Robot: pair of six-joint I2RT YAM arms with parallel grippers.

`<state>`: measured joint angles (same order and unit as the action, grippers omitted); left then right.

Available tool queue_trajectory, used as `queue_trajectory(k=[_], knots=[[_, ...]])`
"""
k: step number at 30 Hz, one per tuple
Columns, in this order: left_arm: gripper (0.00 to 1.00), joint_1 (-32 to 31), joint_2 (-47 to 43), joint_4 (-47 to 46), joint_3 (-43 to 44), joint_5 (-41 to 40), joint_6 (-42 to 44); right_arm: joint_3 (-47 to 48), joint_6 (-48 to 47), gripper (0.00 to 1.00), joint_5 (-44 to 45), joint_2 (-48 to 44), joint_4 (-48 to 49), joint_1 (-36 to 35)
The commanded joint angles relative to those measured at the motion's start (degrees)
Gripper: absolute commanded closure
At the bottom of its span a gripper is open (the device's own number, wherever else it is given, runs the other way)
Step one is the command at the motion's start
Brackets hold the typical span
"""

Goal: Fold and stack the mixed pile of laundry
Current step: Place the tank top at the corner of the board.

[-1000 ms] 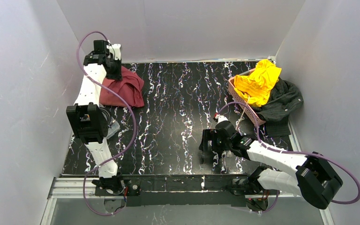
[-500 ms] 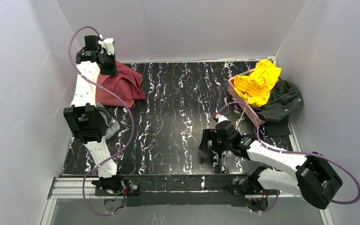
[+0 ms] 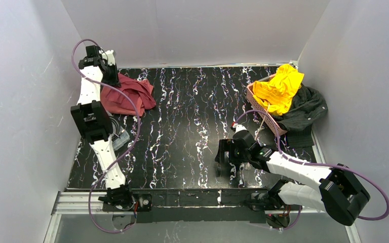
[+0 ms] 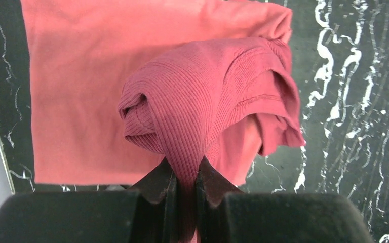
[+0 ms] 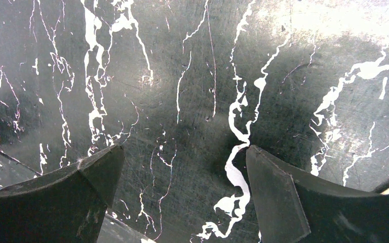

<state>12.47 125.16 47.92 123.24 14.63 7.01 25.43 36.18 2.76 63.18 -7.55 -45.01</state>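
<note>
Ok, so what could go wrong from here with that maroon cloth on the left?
The left claw pinches only a narrow bunch of the maroon garment, so it may slip free. That garment rests bunched on the flat salmon garment; pulling could drag and rumple it.

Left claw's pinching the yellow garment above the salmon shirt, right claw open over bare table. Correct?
No. The left claw is pinching the maroon ribbed garment, not the yellow one, as the left wrist view shows. It is above the salmon shirt, and the right claw is open over the table.
</note>
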Motion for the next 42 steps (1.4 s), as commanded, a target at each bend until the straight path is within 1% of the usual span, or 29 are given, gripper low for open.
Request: queue_trajectory(k=[1,3,4,5,6,7,8,9,10,11,12,14,17,19,22,24,26,28,30,35,38,42], knots=[[1.00,1.5,3.6,-0.5,6.6,2.2,-0.2,1.9,0.4,0.02,-1.1,1.0,-1.0,0.2],[1.00,2.0,6.1,-1.2,9.5,2.5,-0.4,2.1,0.6,0.02,-1.6,1.4,-0.8,0.2],[1.00,2.3,7.1,-1.8,10.7,1.4,-0.7,2.3,0.6,0.02,-2.0,1.6,-0.8,0.2],[0.94,2.6,7.9,-2.6,11.5,0.1,-1.2,2.7,0.6,0.02,-2.2,1.9,-1.0,0.2],[0.80,3.0,8.5,-3.2,12.1,-0.8,-1.7,3.0,0.6,0.02,-2.4,2.3,-1.1,0.2],[0.62,3.4,9.2,-3.6,12.8,-2.3,-2.8,3.4,0.5,0.02,-2.4,2.6,-1.3,0.2],[0.50,4.0,9.5,-3.8,13.2,-4.4,-4.6,3.7,0.4,0.02,-2.4,2.9,-1.4,0.2],[0.42,4.4,9.4,-3.8,13.1,-6.4,-5.9,4.1,0.3,0.02,-2.4,3.1,-1.5,0.2],[0.37,4.6,9.0,-3.9,12.8,-8.8,-7.5,4.4,0.1,0.02,-2.4,3.3,-1.6,0.2],[0.36,4.7,8.3,-4.0,11.8,-11.3,-9.4,4.5,0.1,0.02,-2.4,3.3,-1.7,0.2],[0.34,4.8,7.2,-4.4,10.5,-12.8,-10.5,4.6,0.0,0.02,-2.4,3.3,-1.7,0.2],[0.34,4.9,4.5,-5.7,6.6,-12.7,-13.6,4.6,0.0,0.02,-2.4,3.0,-1.6,0.2],[0.34,4.2,-1.1,-11.1,-3.6,-7.4,-16.9,4.4,-0.1,0.02,-2.4,2.5,-1.4,0.2],[0.34,2.0,-3.8,-13.6,-7.7,-7.5,-16.6,4.3,-0.4,0.02,-2.4,2.4,-1.1,0.2],[0.35,0.0,-5.3,-13.8,-10.7,-2.5,-19.7,4.8,-1.4,0.03,-2.0,2.3,-1.0,0.1],[0.37,-1.2,-7.0,-15.9,-15.3,0.7,-22.2,5.7,-2.4,0.03,-1.6,2.5,-1.2,0.2],[0.38,-3.2,-8.8,-18.2,-20.9,0.7,-23.2,6.6,-3.3,0.03,-1.5,2.9,-1.8,0.2],[0.38,-5.6,-9.7,-19.4,-23.8,0.6,-24.0,7.1,-3.9,0.03,-1.6,3.1,-1.7,0.2],[0.40,-8.2,-9.9,-20.6,-25.5,0.1,-24.7,7.2,-4.1,0.04,-1.8,3.2,-1.4,0.2],[0.44,-14.1,-8.7,-20.3,-25.1,-2.7,-24.3,6.5,-4.0,0.04,-2.1,2.7,-0.9,0.1],[0.46,-14.5,-7.1,-17.5,-23.5,-5.1,-24.2,5.8,-3.8,0.04,-2.2,2.5,-0.6,0.1],[0.49,-14.6,-6.0,-16.5,-23.5,-7.0,-24.0,5.4,-3.7,0.04,-2.0,2.4,-0.5,0.1]])
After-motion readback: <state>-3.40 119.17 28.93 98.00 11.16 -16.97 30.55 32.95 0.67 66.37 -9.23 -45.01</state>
